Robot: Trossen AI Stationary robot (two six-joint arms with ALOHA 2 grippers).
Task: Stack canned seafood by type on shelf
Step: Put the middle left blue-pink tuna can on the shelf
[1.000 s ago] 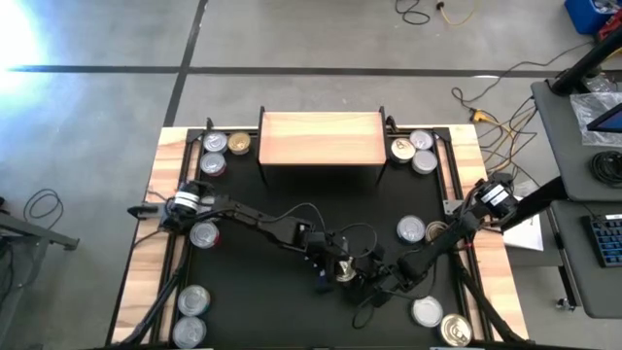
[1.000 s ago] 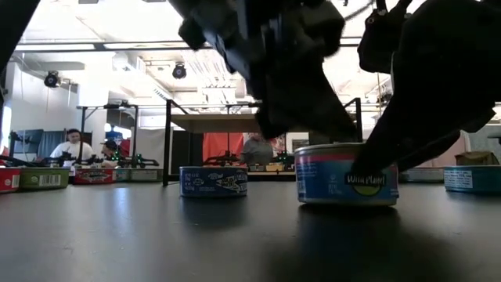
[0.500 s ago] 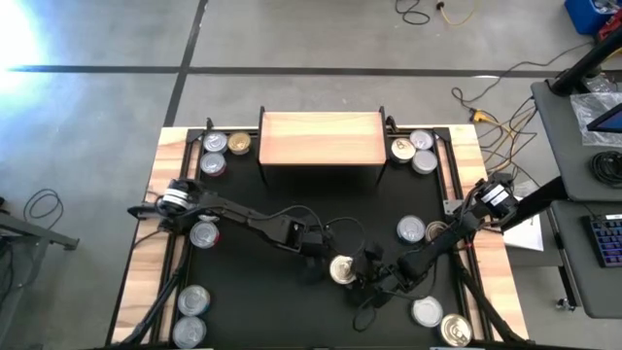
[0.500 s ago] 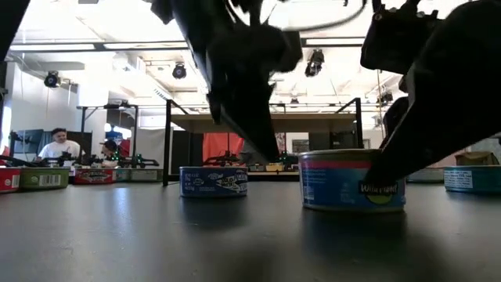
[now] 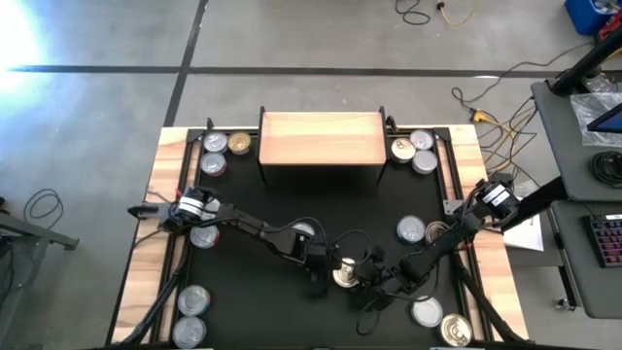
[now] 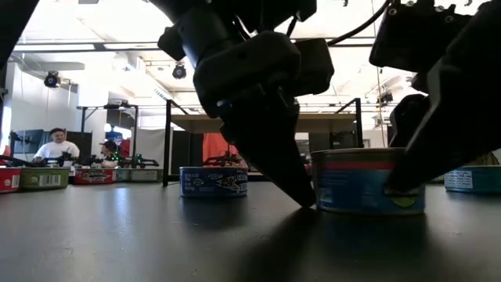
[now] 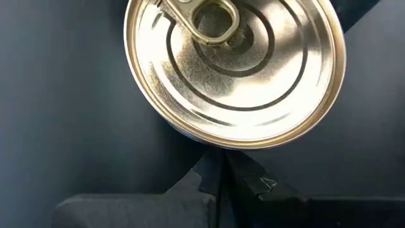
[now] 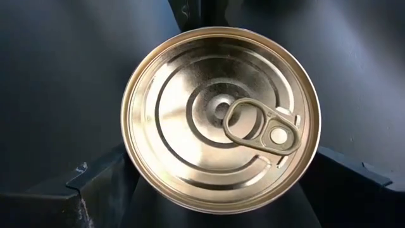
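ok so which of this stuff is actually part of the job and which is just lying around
Part of the job:
- gold-topped tin between both grippers
- other tins around the mat
- shelf
- left gripper, shut, beside the tin
- right gripper, open around it

Just lying about:
- cables on the floor
- keyboard on the side desk

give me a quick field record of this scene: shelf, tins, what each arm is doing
shelf: wood-topped shelf at the far middle of the black mat, nothing on top
tins near shelf: three at its left end, three at its right end
centre tin: gold-topped tin with a blue label, upright on the mat
left gripper: left gripper, jaws shut, tip down at the tin's side
right gripper: right gripper, jaws wide open on either side of the same tin
stacked so far: none
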